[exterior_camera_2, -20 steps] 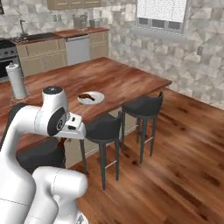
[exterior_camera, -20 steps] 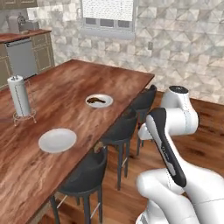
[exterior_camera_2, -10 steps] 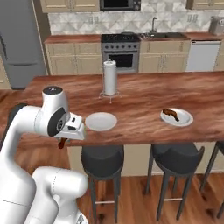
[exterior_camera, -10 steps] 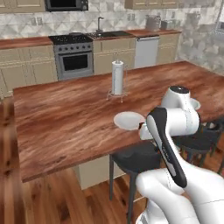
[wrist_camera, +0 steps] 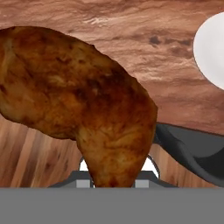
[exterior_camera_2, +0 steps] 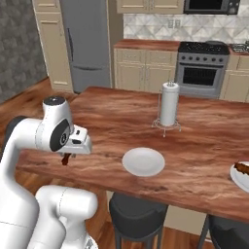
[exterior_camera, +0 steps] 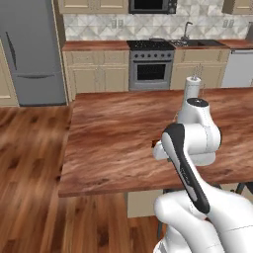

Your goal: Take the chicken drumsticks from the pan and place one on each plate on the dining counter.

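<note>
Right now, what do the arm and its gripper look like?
The arm is made of glossy white rounded shells with dark grey or black bands at the joints and a dark cap on top of one joint. The gripper is a white blocky hand with small dark fingers. No cables are visible.

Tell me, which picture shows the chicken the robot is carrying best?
The hand view: the chicken drumstick looms large there, browned skin clear. In the right base view only a small dark bit hangs under the gripper; the left base view shows a sliver.
</note>
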